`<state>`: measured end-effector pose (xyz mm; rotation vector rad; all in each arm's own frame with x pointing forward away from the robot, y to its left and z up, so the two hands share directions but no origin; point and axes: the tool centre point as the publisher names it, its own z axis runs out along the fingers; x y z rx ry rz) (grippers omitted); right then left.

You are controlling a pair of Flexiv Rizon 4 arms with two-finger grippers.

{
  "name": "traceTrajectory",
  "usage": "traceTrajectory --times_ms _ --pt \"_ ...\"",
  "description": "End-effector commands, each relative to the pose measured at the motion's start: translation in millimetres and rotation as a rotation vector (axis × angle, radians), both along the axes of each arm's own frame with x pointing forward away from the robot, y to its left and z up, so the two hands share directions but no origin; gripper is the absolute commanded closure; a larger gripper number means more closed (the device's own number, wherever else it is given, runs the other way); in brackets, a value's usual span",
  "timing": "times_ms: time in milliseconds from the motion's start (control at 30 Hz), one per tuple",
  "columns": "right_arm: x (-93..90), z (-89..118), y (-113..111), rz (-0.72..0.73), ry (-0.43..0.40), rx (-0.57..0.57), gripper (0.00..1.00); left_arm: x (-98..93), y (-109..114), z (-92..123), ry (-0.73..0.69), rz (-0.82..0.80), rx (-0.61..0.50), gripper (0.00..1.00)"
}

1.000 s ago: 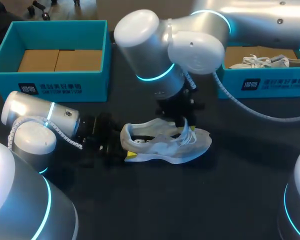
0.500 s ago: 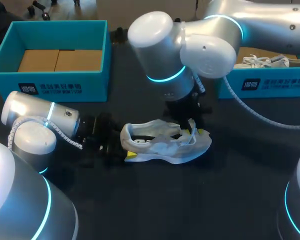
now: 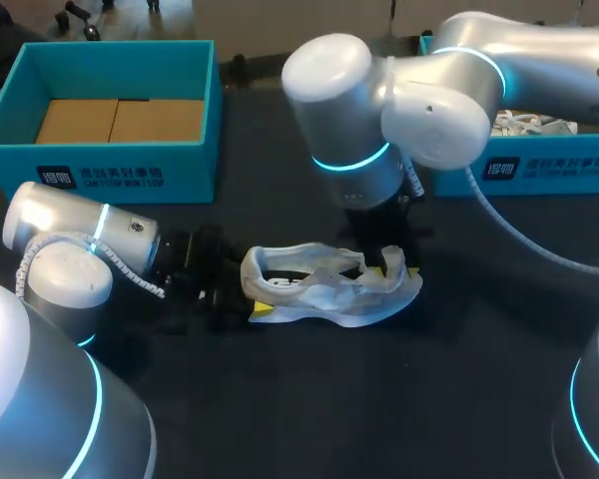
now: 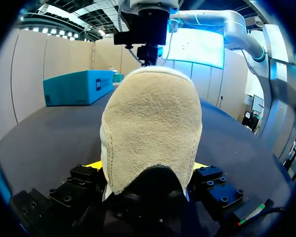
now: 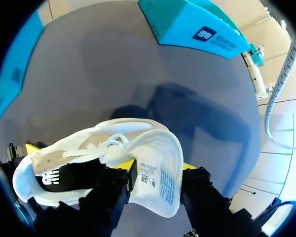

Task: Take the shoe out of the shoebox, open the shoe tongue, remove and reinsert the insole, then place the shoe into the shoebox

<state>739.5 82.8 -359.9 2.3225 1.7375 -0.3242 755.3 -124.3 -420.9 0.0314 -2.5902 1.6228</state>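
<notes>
Right gripper [image 5: 155, 170] around label-printed tongue [image 5: 159, 148] of shoe [image 3: 324, 291]

Dark matte table [image 3: 399, 399], 3 things on it. L box [image 3: 180, 170]: teal, open top, far L corner, flat on the top, logo side facing fwd. R box [image 3: 559, 170]: same kind, far R, only partly in view. Shoe [image 3: 329, 297]: white/grey, approx mid-table, nearer than both boxes and apart from each. Sole down on the table, heel to L, toe to R, tongue raised.
</notes>
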Motion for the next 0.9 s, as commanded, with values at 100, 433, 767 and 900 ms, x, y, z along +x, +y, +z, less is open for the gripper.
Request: traceTrajectory --times_ms 100,433,767,900 --pt "-9.5 -13 -6 -0.040 -0.013 0.012 0.50 0.4 1 0 0.002 -0.001 0.004 1.00" --pt "-8.8 -21 -12 -0.069 -0.006 0.034 0.24 0.4 1 0 0.002 -0.001 0.004 1.00" --pt "-5.6 -1 -16 -0.046 0.005 0.013 0.18 0.4 1 0 0.002 -0.001 0.004 1.00" --pt "-3.0 9 -16 -0.028 0.005 0.000 0.16 0.4 1 0 0.002 -0.001 0.004 1.00"
